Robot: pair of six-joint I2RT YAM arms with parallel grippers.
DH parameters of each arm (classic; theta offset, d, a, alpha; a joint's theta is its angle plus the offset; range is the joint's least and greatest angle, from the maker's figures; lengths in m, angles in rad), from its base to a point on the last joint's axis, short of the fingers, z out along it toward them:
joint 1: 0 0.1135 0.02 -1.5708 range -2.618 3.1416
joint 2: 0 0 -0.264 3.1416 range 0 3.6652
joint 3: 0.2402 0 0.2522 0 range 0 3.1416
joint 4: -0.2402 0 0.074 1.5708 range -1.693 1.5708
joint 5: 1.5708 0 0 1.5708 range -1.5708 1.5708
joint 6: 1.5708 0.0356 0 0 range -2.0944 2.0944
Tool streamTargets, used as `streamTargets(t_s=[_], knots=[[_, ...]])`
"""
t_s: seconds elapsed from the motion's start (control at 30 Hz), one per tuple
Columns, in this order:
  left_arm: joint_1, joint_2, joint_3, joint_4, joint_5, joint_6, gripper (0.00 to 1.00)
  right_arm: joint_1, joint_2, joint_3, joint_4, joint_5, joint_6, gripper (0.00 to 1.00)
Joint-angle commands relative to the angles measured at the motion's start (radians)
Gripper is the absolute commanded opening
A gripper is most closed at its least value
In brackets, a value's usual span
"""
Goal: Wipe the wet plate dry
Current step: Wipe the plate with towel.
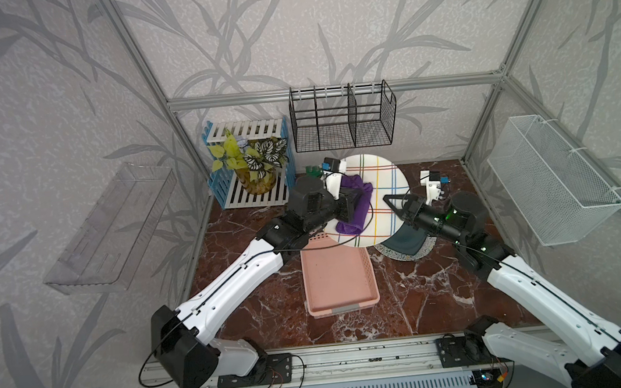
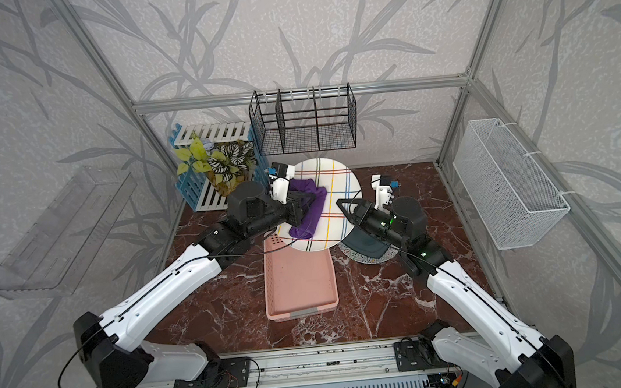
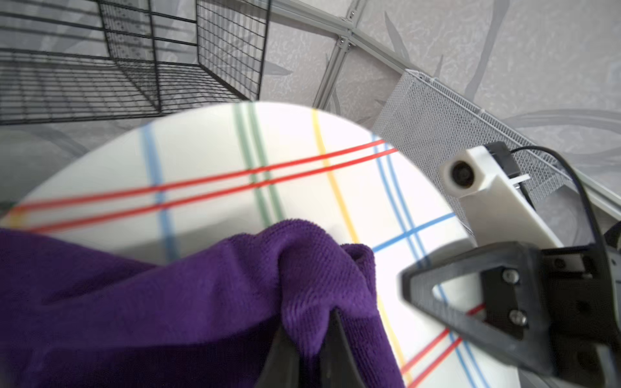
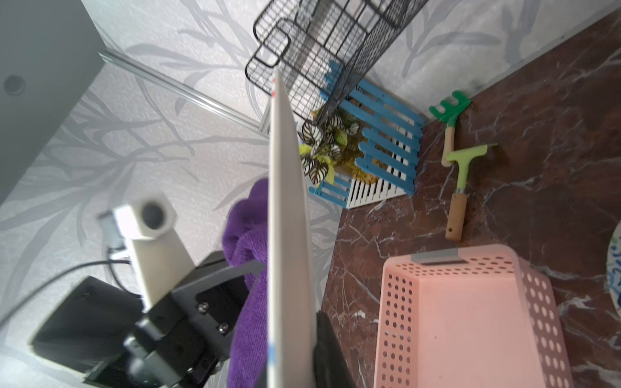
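Pinching a fold of the purple microfibre cloth (image 1: 363,203), the left gripper (image 3: 307,346) is pressing its jaws together on it and laying the rest against the face of the striped plate (image 1: 376,174).

And the right gripper (image 1: 389,200)?

It is clamping the plate's rim on the opposite side, jaws closed onto the edge. So the plate is hanging tilted in the air, off the counter (image 1: 425,296), over the far end of the pink perforated basket (image 1: 335,277) near the counter's middle.

So how far is the job getting on?

I am judging it as mid-wipe. The cloth is covering the part of the face nearest the left arm (image 1: 240,281), and the stripes toward the right gripper are lying bare. Whether drops are sitting there, I cannot tell, as nothing is glinting clearly enough.

The underside?

In the right wrist view the plate is showing edge-on, with cloth on one side only, so the back is looking untouched right now. I am counting the back, the bare half and the rim under the jaws as what is remaining, and then setting the plate down.

Anything else nearby?

A dark teal plate (image 1: 407,244) with a speckled rim is lying flat on the counter toward its right edge, beneath the right arm (image 1: 531,283).
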Motion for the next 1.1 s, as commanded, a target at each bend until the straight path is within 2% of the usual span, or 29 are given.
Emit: streamTargets(t_s=[0.0,0.07,0.13,0.23,0.3,0.4,0.53,0.8,0.93,1.07], knots=[[0.130,-0.073,-0.164,0.201,0.207,-0.272,0.00,-0.053,-0.089,-0.001,0.340,-0.022,0.098,0.00],[0.190,-0.102,-0.214,0.259,0.244,-0.356,0.00,-0.068,-0.108,-0.019,0.382,-0.019,0.128,0.00],[0.240,-0.134,-0.268,0.370,0.272,-0.497,0.00,-0.081,-0.130,-0.032,0.406,-0.001,0.151,0.00],[0.310,-0.155,-0.380,0.710,0.338,-0.767,0.00,-0.100,-0.151,-0.048,0.436,0.001,0.185,0.00],[0.324,-0.130,-0.394,0.836,0.370,-0.886,0.00,-0.101,-0.144,-0.057,0.468,-0.013,0.204,0.00],[0.325,-0.090,-0.380,0.963,0.415,-1.000,0.00,-0.101,-0.113,-0.081,0.580,-0.032,0.264,0.00],[0.317,-0.056,-0.363,1.170,0.413,-1.155,0.00,-0.088,-0.072,-0.070,0.633,-0.083,0.289,0.00],[0.240,0.023,-0.301,1.469,0.313,-1.403,0.00,0.055,0.037,-0.052,0.676,-0.096,0.257,0.00],[0.156,0.066,-0.288,1.544,0.253,-1.442,0.00,0.121,0.112,-0.026,0.718,-0.064,0.240,0.00],[0.042,0.108,-0.261,1.599,0.215,-1.432,0.00,0.108,0.156,0.031,0.724,-0.013,0.222,0.00]])
